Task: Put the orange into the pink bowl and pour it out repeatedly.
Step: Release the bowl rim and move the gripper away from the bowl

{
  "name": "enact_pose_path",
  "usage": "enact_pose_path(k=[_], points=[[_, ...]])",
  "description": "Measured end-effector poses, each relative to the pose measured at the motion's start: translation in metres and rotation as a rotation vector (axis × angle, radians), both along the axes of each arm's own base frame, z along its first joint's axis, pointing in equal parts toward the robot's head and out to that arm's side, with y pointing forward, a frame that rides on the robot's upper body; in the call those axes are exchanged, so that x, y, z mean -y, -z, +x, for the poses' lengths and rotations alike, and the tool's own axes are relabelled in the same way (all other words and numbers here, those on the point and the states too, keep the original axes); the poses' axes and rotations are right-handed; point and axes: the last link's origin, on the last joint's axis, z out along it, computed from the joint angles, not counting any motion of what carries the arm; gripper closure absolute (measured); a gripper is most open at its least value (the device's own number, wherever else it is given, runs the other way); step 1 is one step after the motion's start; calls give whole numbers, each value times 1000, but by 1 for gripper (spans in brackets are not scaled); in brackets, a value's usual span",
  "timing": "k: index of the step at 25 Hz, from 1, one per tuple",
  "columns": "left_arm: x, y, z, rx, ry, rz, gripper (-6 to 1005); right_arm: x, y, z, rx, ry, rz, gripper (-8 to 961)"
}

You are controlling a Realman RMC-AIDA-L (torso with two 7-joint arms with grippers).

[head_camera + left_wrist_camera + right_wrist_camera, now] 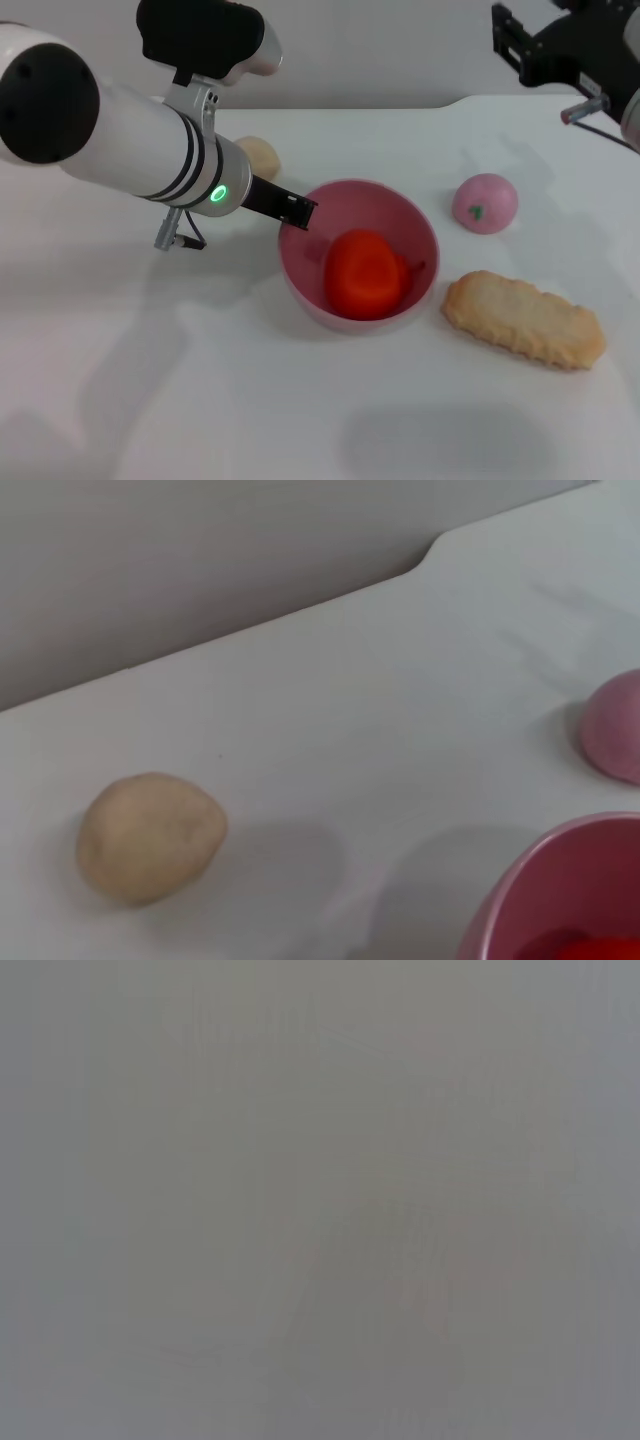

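Your orange sits inside the pink bowl; the left gripper is at its rim, clamped there as far as you can tell; the right gripper is moving at far right, state unclear.

Bright, even light from above casts soft shadows on the white tabletop; the right wrist view is featureless grey blur.
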Motion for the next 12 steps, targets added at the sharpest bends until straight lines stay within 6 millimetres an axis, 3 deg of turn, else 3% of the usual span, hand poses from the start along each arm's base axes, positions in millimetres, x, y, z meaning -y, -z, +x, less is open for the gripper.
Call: enact_pose_path(k=[10,12], points=[[-7,4,-15,27,-1,57,904,-5,8,7,11,6,-14,355],[-7,3,-15,30,4,63,904,-5,9,8,11,8,-18,308]])
